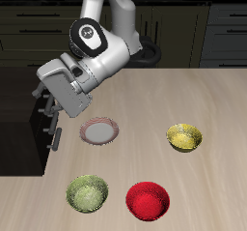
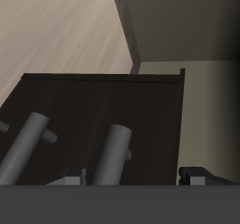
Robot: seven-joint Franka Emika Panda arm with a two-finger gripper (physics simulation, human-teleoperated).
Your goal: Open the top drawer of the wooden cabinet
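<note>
My pincer (image 1: 53,129) hangs at bench (image 1: 212,119) edge, against wooden cabinet (image 1: 39,138) at bench's side. Wrist view: dark cabinet front (image 2: 94,97) fills lower middle of frame, two silver bar handles (image 2: 111,155) on it; which one belongs to top drawer, cannot tell. Fingers seen at bottom, spread wide; open, holding nothing. Open bench holds pink plate (image 1: 99,131), yellow bowl (image 1: 185,136), green bowl (image 1: 88,192), red bowl (image 1: 148,200), well apart. No legible writing.
</note>
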